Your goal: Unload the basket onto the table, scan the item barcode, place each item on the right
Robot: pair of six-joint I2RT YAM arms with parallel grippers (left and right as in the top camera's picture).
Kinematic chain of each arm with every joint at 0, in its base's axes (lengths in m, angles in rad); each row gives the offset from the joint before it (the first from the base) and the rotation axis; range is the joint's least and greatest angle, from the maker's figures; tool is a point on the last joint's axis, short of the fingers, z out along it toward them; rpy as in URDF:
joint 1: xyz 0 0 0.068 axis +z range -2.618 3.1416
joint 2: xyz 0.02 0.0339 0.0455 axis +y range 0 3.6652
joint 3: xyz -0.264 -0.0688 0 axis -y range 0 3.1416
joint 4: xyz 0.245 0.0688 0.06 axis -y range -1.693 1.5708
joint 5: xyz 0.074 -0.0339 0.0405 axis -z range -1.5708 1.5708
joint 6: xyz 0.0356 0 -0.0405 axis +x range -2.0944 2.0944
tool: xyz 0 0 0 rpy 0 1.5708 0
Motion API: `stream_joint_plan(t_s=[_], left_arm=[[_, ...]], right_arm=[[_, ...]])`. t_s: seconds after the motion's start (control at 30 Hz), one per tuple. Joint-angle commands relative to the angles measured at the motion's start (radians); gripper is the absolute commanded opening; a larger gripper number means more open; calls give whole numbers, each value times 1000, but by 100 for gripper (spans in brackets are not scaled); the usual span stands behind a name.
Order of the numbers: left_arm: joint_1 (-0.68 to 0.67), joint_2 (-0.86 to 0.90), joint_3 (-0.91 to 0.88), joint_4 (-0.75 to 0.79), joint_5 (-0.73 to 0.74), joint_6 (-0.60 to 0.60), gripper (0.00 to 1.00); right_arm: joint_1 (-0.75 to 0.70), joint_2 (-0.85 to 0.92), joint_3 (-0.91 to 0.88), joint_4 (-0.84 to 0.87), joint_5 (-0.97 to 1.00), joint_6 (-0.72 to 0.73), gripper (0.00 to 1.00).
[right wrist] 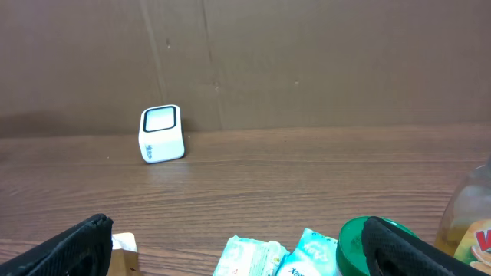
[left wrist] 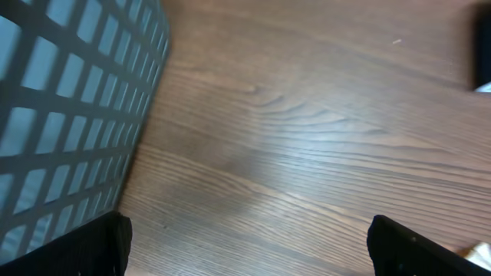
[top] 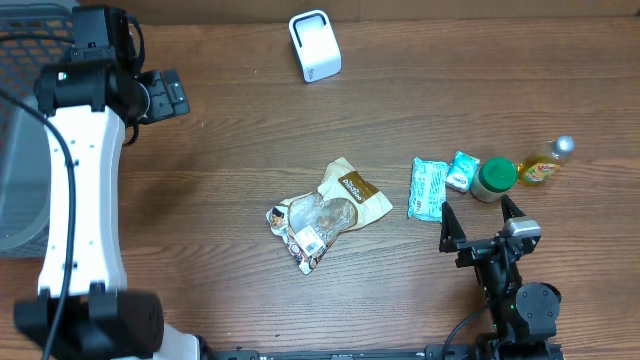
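Note:
A white barcode scanner [top: 315, 45] stands at the back of the wooden table, also seen far off in the right wrist view [right wrist: 162, 134]. Mid-table lies a crumpled clear snack packet [top: 305, 225] with a brown label. To the right sit a teal wipes packet [top: 428, 188], a small teal packet [top: 462, 171], a green-lidded jar [top: 494, 178] and a yellow bottle [top: 545, 165]. My right gripper [top: 480, 215] is open just in front of these, holding nothing [right wrist: 238, 234]. My left gripper [top: 165, 95] is open over bare wood at the far left [left wrist: 247, 238].
A grey mesh basket [top: 20, 130] stands at the left edge, close beside my left gripper [left wrist: 69, 115]. A brown board wall runs along the back of the table.

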Motion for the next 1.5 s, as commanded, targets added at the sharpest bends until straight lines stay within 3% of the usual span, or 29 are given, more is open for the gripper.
stream_joint_plan(t_s=[0.0, 0.33, 0.6, 0.87, 1.13, 1.47], left_arm=[[-30, -203, 14, -3, -76, 8, 100], [-32, -608, 15, -1, -93, 8, 100], [-35, -774, 4, -189, -101, 8, 100], [-36, -965, -183, -186, -97, -13, 100], [-40, -1192, -518, 1, -97, -127, 100], [-40, -1389, -947, 512, -97, -188, 99]], right_arm=[[-5, -7, -10, 2, 13, 8, 100], [-5, -7, -10, 2, 13, 8, 100], [-5, -7, -10, 2, 13, 8, 100], [-5, -7, -10, 2, 13, 8, 100], [-5, -7, -10, 2, 13, 8, 100], [-5, -7, -10, 2, 13, 8, 100]])
